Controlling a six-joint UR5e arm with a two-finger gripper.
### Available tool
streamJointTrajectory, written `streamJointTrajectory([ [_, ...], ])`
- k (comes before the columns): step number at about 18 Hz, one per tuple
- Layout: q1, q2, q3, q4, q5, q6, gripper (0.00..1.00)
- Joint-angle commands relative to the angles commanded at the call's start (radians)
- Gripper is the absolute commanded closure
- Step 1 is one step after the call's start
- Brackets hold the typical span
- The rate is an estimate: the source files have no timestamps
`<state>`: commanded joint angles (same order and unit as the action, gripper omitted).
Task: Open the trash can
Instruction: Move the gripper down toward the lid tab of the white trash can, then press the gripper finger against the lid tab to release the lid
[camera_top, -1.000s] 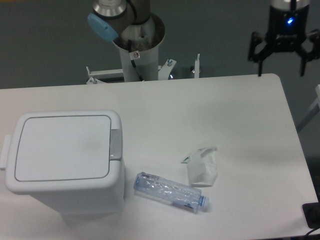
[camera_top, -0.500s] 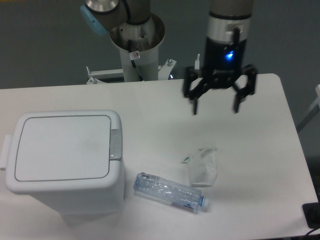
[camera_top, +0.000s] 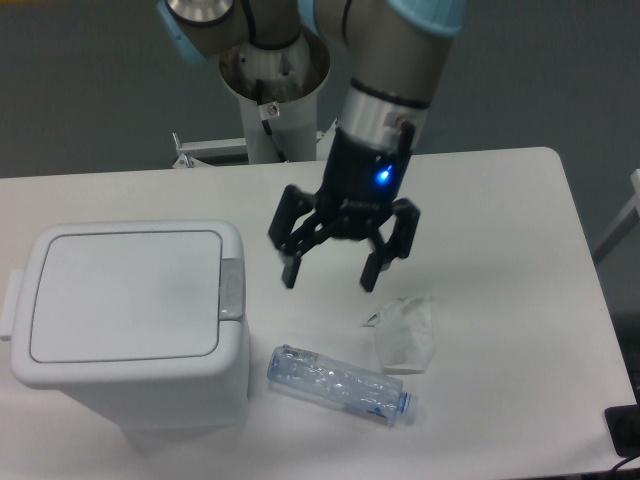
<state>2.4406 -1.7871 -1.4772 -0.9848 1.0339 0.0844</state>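
Over the last second the gripper (camera_top: 328, 277) travelled from the far right corner of the table (camera_top: 500, 200), across its rear half, to a spot right of the trash can (camera_top: 130, 325), near the lid's button edge. Its fingers were spread wide apart, nothing between them, both tips pointing down above the tabletop. Nothing else shifted: bin, bottle and wrapper lay where they were in both earlier frames.

Trash can position: front-left of table, lid (camera_top: 125, 293) flat and fully closed. Grey push-button (camera_top: 231, 289) on the right rim, facing the gripper's side. Gripper was close to the button but not touching it, and appeared higher than the rim.

Judgement: approach phase; the opening itself not yet begun. Sideways travel has brought the tool within reach of the button, so a short move left and down onto it looked like the remaining work.

Count:
- trash can: one
- crushed clear bottle (camera_top: 342, 385): one, lying in front of the gripper, just right of the bin
- crumpled clear wrapper (camera_top: 406, 331): one, beside the bottle
- arm: one, one gripper
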Motion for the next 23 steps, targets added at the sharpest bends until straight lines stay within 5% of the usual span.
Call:
streamJointTrajectory([
  [11,-0.043,0.011,-0.072,0.012,0.006,0.011,0.0],
  [23,-0.045,0.014,-0.075,0.012,0.034,0.012,0.0],
])
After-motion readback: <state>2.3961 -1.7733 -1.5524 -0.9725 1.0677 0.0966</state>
